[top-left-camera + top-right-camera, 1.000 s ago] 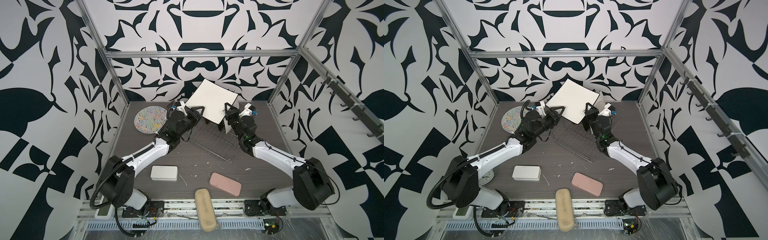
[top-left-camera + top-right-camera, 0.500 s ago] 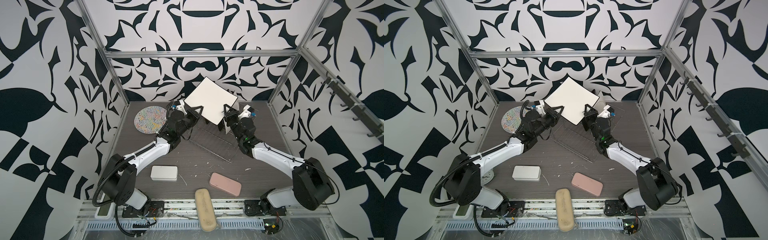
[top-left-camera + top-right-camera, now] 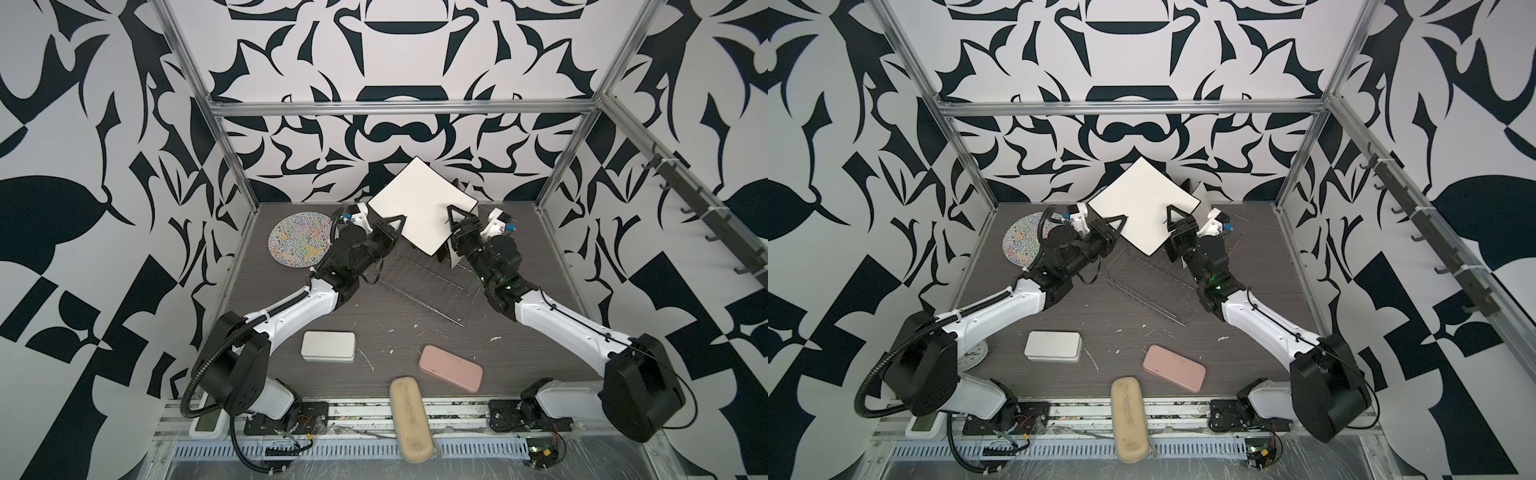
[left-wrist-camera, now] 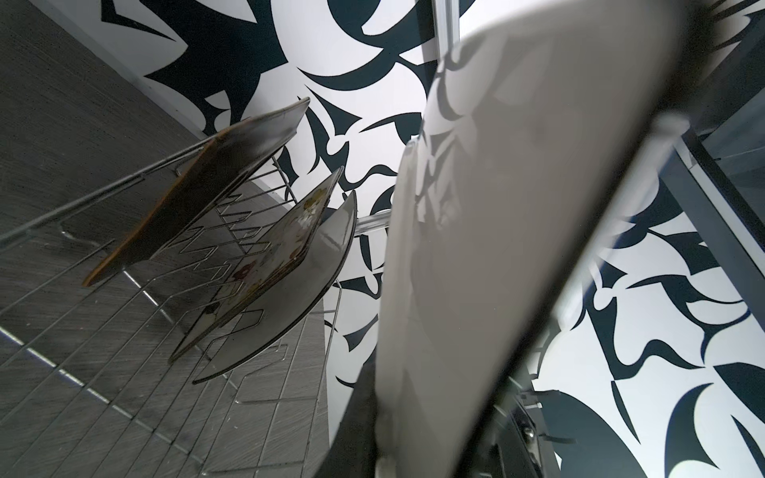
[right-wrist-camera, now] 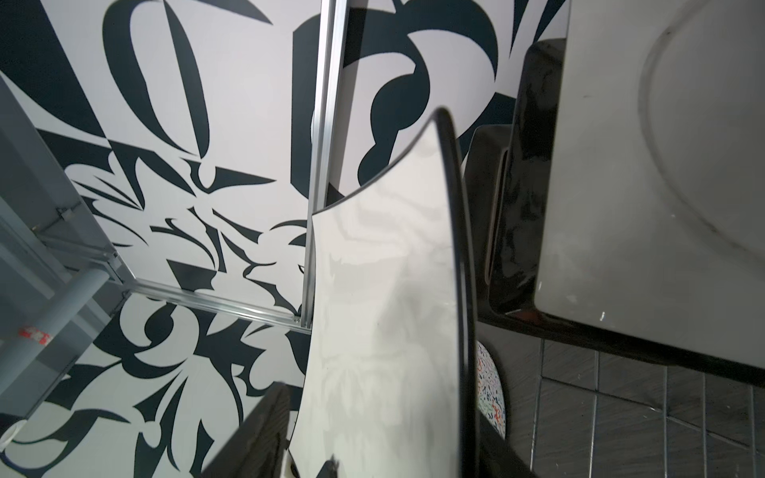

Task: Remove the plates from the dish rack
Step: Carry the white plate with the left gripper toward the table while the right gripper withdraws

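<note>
Left hand (image 3: 397,221) is clamped on the lower left edge of the white plate (image 3: 419,203). That plate hangs tilted in the air, one corner up and its lowest corner over the far end of the rack (image 3: 432,286), with its pale front facing both top views. The right hand (image 3: 455,214) has a finger on either side of the plate's right edge. In the right wrist view the plate (image 5: 381,331) runs between them, but whether they press on it or stand clear cannot be told.

Three more plates lean among the rack's prongs, seen best from the left wrist. A black plate (image 4: 207,186) stands apart. The flowered plate (image 4: 285,244) stands just beside a second white plate (image 4: 289,318); whether those two touch is unclear. The rack sits slantwise on the middle of the counter (image 3: 374,316), between the two arms.

The round plate (image 3: 301,239) lies flat at the far left of the counter, just beside the left arm's wrist and well apart from the rack.

Nearer the front, a white tin (image 3: 328,346) lies left of centre and a pink case (image 3: 451,368) right of centre. A beige case (image 3: 409,419) lies at the front edge, partly over the rail.
</note>
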You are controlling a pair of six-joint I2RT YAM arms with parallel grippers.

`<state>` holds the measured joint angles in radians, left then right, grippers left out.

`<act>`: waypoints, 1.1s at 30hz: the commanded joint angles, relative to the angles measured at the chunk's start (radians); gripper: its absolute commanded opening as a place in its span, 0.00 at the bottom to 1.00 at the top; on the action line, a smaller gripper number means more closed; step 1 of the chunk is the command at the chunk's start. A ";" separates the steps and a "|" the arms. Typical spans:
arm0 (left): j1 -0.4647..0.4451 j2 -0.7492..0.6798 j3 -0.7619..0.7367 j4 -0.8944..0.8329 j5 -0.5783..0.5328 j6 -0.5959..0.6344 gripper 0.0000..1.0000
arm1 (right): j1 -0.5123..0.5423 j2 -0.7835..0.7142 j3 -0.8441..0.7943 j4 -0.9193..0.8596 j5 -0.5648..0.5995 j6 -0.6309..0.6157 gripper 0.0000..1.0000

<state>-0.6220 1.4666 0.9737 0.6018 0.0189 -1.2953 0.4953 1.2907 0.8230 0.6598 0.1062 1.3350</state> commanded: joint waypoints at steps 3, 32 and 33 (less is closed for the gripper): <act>0.065 -0.111 -0.020 0.097 -0.056 0.013 0.00 | 0.002 -0.087 -0.003 0.076 -0.045 -0.031 0.67; 0.339 -0.414 -0.281 -0.023 -0.353 0.127 0.00 | -0.020 -0.237 -0.012 -0.197 -0.140 -0.203 0.75; 0.345 -0.409 -0.286 -0.017 -0.358 0.128 0.00 | -0.021 -0.241 -0.014 -0.205 -0.140 -0.206 0.75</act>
<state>-0.2916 1.0897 0.6689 0.3794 -0.2752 -1.1755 0.4797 1.0805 0.8082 0.4557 -0.0189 1.1584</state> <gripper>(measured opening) 0.155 0.745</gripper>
